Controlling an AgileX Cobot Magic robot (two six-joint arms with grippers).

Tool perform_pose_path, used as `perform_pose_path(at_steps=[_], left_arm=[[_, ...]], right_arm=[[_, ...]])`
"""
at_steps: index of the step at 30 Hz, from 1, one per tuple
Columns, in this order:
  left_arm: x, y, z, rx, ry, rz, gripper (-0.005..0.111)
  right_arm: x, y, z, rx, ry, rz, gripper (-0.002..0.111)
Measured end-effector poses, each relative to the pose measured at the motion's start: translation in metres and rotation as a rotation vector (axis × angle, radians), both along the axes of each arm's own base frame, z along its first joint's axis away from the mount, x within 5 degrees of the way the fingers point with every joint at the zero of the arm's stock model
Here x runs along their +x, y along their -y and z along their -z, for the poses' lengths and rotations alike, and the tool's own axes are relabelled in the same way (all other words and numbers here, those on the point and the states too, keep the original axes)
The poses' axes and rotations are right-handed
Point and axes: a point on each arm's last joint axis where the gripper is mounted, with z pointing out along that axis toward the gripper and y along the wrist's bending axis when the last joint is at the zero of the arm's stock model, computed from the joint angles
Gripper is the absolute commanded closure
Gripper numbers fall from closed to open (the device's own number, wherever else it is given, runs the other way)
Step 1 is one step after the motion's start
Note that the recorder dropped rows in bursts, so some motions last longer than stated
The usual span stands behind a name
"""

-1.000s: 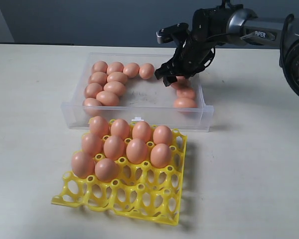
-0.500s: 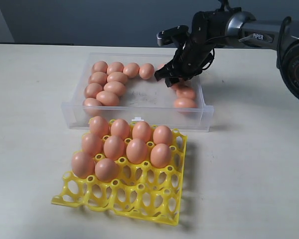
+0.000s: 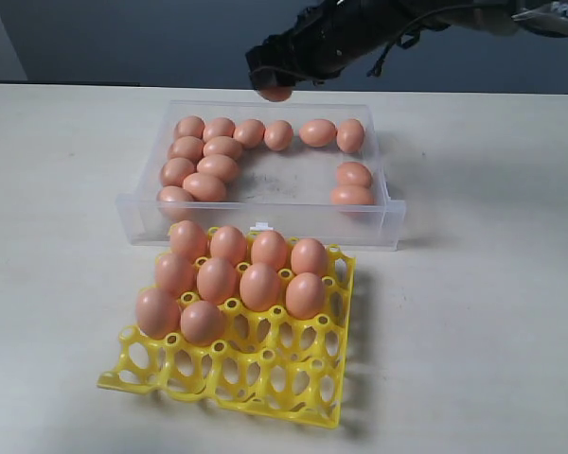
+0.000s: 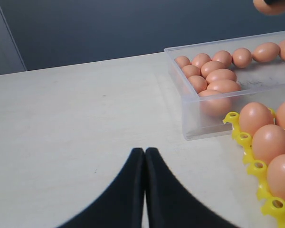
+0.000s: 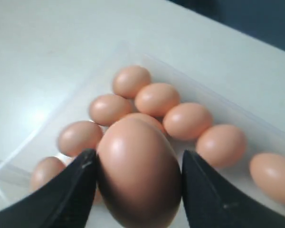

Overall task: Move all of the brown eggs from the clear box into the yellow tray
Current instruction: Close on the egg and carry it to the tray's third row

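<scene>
My right gripper [image 3: 276, 83] is shut on one brown egg [image 3: 276, 93] and holds it in the air above the far wall of the clear box [image 3: 265, 222]. In the right wrist view the held egg [image 5: 138, 173] fills the gap between both black fingers [image 5: 73, 190]. Several brown eggs [image 3: 205, 186] lie in the box, mostly at its left end and along the far wall. The yellow tray [image 3: 265, 374] sits in front of the box with several eggs [image 3: 261, 286] in its far cups. My left gripper [image 4: 145, 151] is shut and empty over bare table, left of the box.
The front row of the yellow tray's cups [image 3: 284, 364] holds nothing. The box has a bare patch of floor [image 3: 293, 180] in its middle. Pale tabletop [image 3: 473, 284] spreads to the right of tray and box, and a dark wall stands behind.
The right gripper closed on an egg at the box's right end, then rose and swung left with it to above the far wall. Left gripper unchanged.
</scene>
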Motion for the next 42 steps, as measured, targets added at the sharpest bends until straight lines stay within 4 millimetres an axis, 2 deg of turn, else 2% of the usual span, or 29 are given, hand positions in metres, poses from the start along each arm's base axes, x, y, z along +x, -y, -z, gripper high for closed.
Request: perform_pose_path(at_steps=[3,7,11,15,19,22,26,35,38,42], left_arm=[[0.000,0.000,0.000,0.000,0.000,0.000,0.106],[0.000,0.000,0.000,0.000,0.000,0.000,0.106],[0.000,0.000,0.000,0.000,0.000,0.000,0.106],[0.000,0.000,0.000,0.000,0.000,0.000,0.106],[0.000,0.000,0.000,0.000,0.000,0.000,0.106],[0.000,0.000,0.000,0.000,0.000,0.000,0.106],[0.000,0.000,0.000,0.000,0.000,0.000,0.106],[0.000,0.000,0.000,0.000,0.000,0.000,0.106],[0.000,0.000,0.000,0.000,0.000,0.000,0.106],[0.000,0.000,0.000,0.000,0.000,0.000,0.106]], right_arm=[[-0.033,-0.004,-0.023,0.056,0.091,0.002,0.109],[-0.085,0.008,-0.030,0.081,0.188,0.112,0.109],[-0.148,0.020,-0.026,0.035,0.260,0.179,0.109],[-0.204,0.021,-0.025,0.041,0.310,0.178,0.109],[-0.241,0.020,-0.019,0.108,0.393,0.254,0.109],[-0.266,0.019,-0.005,0.255,0.439,0.322,0.109],[-0.281,0.016,0.016,0.401,0.407,0.335,0.109],[-0.275,0.006,0.063,0.430,0.369,0.405,0.109],[-0.276,-0.002,0.089,0.397,0.309,0.367,0.109],[-0.281,-0.013,0.111,0.381,0.241,0.263,0.109]])
